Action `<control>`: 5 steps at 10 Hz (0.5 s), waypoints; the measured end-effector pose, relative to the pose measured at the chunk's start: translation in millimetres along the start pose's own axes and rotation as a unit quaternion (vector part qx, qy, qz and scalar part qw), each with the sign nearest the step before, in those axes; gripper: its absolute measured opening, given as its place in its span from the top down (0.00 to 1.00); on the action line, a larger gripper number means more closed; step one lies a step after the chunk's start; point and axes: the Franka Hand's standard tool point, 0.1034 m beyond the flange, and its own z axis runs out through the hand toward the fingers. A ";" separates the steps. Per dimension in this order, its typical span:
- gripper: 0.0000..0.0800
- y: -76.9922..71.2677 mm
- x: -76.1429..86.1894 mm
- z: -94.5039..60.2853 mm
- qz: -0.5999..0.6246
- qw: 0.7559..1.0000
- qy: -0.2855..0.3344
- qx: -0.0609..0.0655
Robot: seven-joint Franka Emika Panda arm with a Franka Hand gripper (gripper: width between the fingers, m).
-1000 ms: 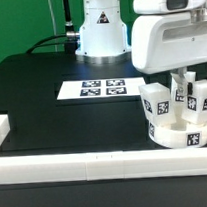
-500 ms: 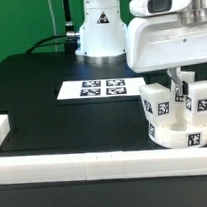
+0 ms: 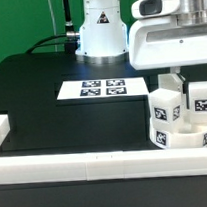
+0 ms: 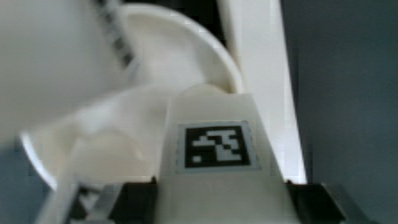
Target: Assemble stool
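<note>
The stool point(image 3: 181, 126) stands upside down at the exterior view's right, on the black table point(image 3: 52, 115) just behind the front border rail point(image 3: 86, 165): its round seat point(image 3: 180, 139) rests on the tabletop, with tagged leg blocks standing up from it. The wrist view shows one leg block point(image 4: 217, 140) close up, its tag facing the camera, clamped between the gripper point(image 4: 217, 188) fingers, which are closed on it. The arm's white wrist housing point(image 3: 172, 37) hangs directly above. The marker board point(image 3: 102, 89) lies well apart toward the robot base point(image 3: 97, 32).
</note>
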 end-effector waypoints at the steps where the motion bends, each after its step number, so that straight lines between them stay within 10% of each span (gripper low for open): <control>1: 0.57 0.1 -0.8 1.1 0.049 0.999 -0.002 0.003; 5: 0.57 -1.8 -2.8 2.2 0.180 0.984 -0.005 0.004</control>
